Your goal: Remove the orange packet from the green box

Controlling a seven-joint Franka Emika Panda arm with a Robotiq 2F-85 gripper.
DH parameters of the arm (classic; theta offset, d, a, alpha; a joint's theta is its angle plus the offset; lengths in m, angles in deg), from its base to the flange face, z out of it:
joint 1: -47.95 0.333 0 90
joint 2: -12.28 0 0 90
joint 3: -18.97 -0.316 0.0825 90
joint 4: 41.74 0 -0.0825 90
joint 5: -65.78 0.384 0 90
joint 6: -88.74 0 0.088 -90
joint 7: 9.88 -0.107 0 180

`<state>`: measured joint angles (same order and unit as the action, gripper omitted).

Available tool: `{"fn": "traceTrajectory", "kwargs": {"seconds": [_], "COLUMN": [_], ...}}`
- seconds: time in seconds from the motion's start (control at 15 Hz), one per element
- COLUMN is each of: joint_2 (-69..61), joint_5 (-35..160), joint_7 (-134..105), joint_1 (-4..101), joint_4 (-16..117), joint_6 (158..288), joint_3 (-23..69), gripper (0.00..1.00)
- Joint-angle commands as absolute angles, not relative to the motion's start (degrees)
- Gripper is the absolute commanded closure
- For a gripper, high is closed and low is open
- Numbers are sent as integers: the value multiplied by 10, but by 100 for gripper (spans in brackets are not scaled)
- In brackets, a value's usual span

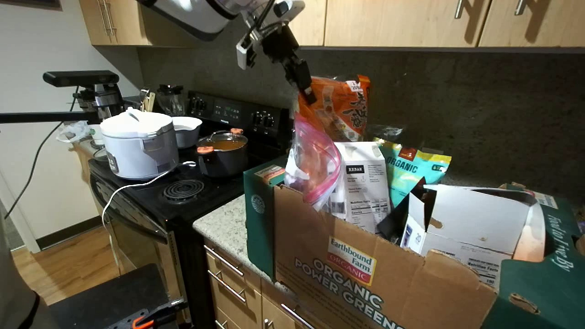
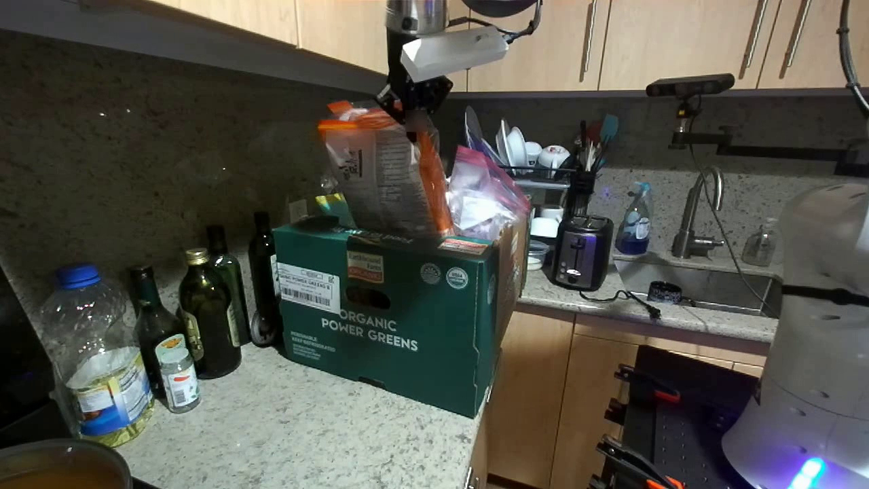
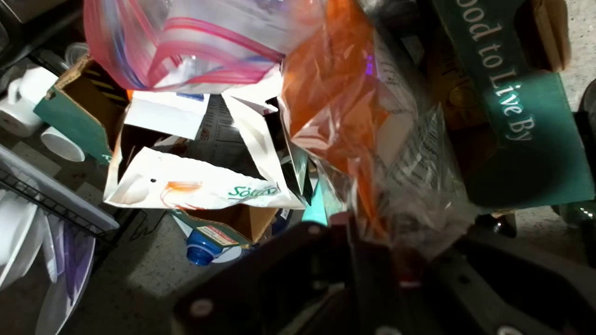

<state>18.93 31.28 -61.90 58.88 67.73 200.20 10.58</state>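
Note:
The orange packet point(image 1: 340, 107) stands upright at the box's end, mostly above the rim. Its printed pale back point(image 2: 380, 173) shows in an exterior view, and its crinkled orange side point(image 3: 330, 93) fills the middle of the wrist view. My gripper point(image 1: 308, 95) is shut on the packet's upper side edge; the gripper also shows in an exterior view point(image 2: 413, 128) and in the wrist view point(image 3: 372, 237). The green box point(image 1: 320, 256) sits on the counter, with its green end panel point(image 2: 380, 346) in an exterior view. The packet's bottom is hidden behind the rim and the other bags.
A pink-edged plastic bag point(image 1: 315, 160), a white bag point(image 1: 365, 183), a teal packet point(image 1: 413, 167) and an opened white carton point(image 1: 475, 219) crowd the box. Bottles point(image 2: 210, 319) stand beside it. A stove with a pot point(image 1: 224, 153) is nearby. Cupboards point(image 1: 406, 23) hang above.

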Motion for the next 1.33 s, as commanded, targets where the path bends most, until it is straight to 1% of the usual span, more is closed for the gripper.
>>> {"fn": "traceTrajectory", "kwargs": {"seconds": [0.0,0.53,1.27], "joint_2": [221,228,199], "joint_5": [318,327,336], "joint_7": [-583,-499,-433], "joint_1": [586,592,616], "joint_4": [677,643,538], "joint_6": [1983,1960,1840], "joint_3": [80,43,-16], "gripper": [99,99,99]}}
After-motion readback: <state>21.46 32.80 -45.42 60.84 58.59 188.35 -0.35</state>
